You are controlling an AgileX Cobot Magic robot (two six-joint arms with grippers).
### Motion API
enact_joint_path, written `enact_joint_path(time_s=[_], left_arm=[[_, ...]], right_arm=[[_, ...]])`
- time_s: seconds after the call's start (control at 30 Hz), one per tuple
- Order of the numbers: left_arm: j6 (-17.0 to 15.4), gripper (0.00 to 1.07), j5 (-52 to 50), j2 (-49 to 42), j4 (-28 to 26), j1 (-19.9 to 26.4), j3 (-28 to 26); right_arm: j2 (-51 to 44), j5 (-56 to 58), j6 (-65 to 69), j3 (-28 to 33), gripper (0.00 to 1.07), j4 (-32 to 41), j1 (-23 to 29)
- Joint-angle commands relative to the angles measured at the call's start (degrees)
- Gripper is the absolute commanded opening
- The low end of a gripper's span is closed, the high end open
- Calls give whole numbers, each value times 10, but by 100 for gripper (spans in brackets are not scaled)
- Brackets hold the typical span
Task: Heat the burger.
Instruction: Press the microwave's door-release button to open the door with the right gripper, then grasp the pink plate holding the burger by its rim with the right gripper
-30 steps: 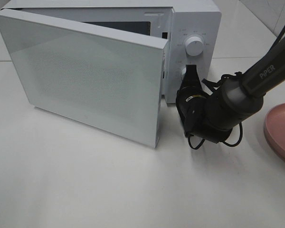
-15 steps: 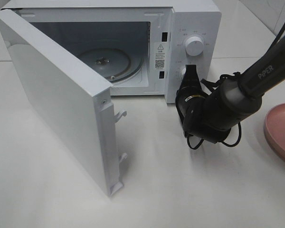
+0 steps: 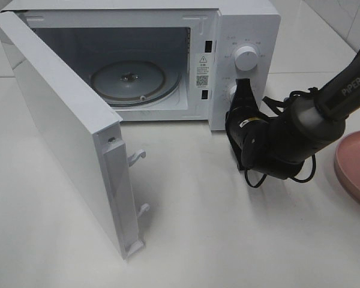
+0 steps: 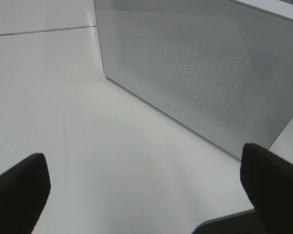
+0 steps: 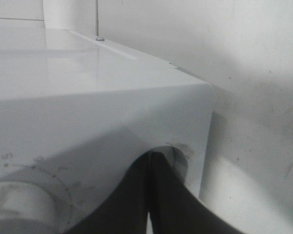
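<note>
Clenched tight with nothing between them, the jaws of the right gripper pointed at the control panel of the microwave. Their tips were at the lower knob, which sat under the dial. The right wrist view showed the two dark fingers closed flat against each other, their tips over that round knob near the panel's corner. Whether they pressed it or only touched it could not be told. The right arm reached in from the right, its black cable looped beneath it just above the table.

The left gripper was released, its fingertips standing wide apart and holding nothing. It hung over bare tabletop and faced the outer, dotted face of the door.

From the high view that door stood swung wide open on its left hinge, its free edge toward the camera, with two latch hooks sticking out. Inside the cavity lay the round glass turntable. A pink plate sat at the right edge, cut off by the frame and well apart from the microwave.

No view showed the burger, so where it lay could not be told.
</note>
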Motion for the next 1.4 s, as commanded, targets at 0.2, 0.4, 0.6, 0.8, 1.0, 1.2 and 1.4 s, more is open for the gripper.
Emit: enact_joint_path(time_s=[0.2, 0.4, 0.6, 0.8, 1.0, 1.2, 1.4], left_arm=[[-5, 98, -6, -12, 1, -3, 2], [-5, 98, -6, -12, 1, -3, 2], [-5, 98, -6, -12, 2, -3, 2], [-5, 98, -6, -12, 2, -3, 2], [-5, 98, -6, -12, 2, -3, 2], [-5, 98, -6, -12, 2, -3, 2], [-5, 98, -6, -12, 2, -3, 2]], right_arm=[[-30, -3, 2, 29, 0, -26, 5], [-44, 46, -5, 44, 0, -30, 5], [-70, 69, -35, 68, 0, -25, 5], [-107, 124, -88, 90, 0, -25, 5], [-143, 191, -182, 103, 0, -23, 5], [-171, 256, -268, 103, 0, -21, 2], [-198, 351, -396, 103, 0, -21, 2]])
